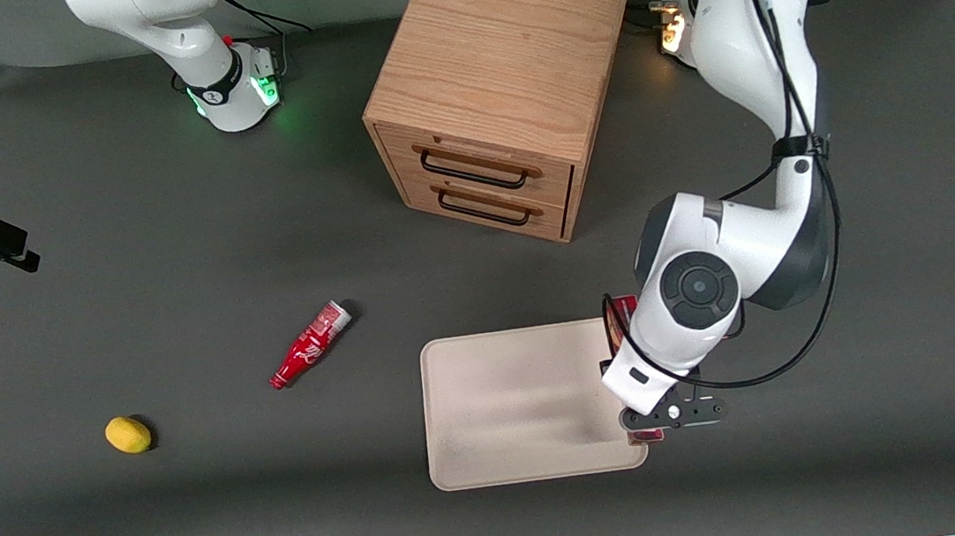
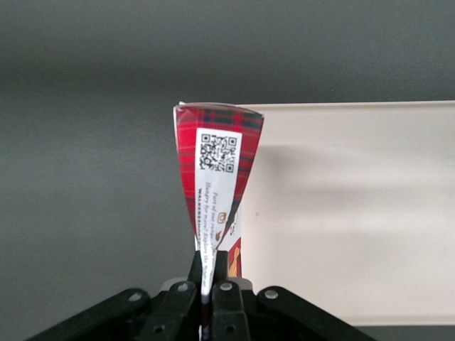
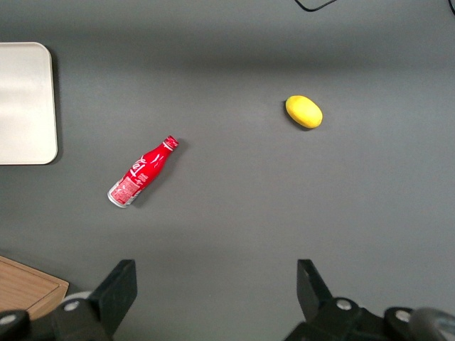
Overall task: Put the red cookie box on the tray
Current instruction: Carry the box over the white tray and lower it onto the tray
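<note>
The surface [image 1: 132, 278] is dark grey, and the tray [image 1: 510, 407] lies low and centre in the front frame. My red cookie box [image 2: 217, 181] hangs over the tray's edge nearest my arm, mostly hidden beneath my wrist there. My pincer [image 2: 211, 273] is clamped across its narrow width. I judge it light, thin cardboard, easily crushed and a little slick, so gripping mid-length seems safest.

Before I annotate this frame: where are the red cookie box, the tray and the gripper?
red cookie box [image 2: 215, 167]: left wrist view, white label.
tray [image 1: 510, 407]: front view, bare floor.
gripper [image 2: 210, 273]: left wrist view, fingertips clamping the box.
</note>
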### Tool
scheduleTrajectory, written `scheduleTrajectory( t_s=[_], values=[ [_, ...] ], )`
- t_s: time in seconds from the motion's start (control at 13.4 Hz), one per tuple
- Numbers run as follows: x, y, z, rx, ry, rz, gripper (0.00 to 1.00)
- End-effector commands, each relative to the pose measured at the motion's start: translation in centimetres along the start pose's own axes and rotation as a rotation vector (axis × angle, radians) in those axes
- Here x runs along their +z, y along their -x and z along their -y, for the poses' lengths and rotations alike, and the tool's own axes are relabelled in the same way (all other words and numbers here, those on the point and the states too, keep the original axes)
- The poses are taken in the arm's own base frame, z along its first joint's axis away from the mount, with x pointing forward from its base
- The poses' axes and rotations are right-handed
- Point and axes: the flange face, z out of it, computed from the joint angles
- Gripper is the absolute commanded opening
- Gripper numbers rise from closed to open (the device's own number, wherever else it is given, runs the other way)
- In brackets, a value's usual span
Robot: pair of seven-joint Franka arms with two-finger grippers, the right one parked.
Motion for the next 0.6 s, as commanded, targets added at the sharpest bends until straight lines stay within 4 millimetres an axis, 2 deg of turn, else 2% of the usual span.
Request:
scheduleTrajectory(
  t_s=[0.0,0.3,0.52],
  values=[
    [1.6,0.4,-2.5,-0.037,-0.007,-0.034,0.00],
    [4.6,1.0,-4.0,-0.027,0.000,-0.053,0.00],
    [6.7,1.2,-4.3,-0.014,0.009,-0.067,0.00]
  ],
)
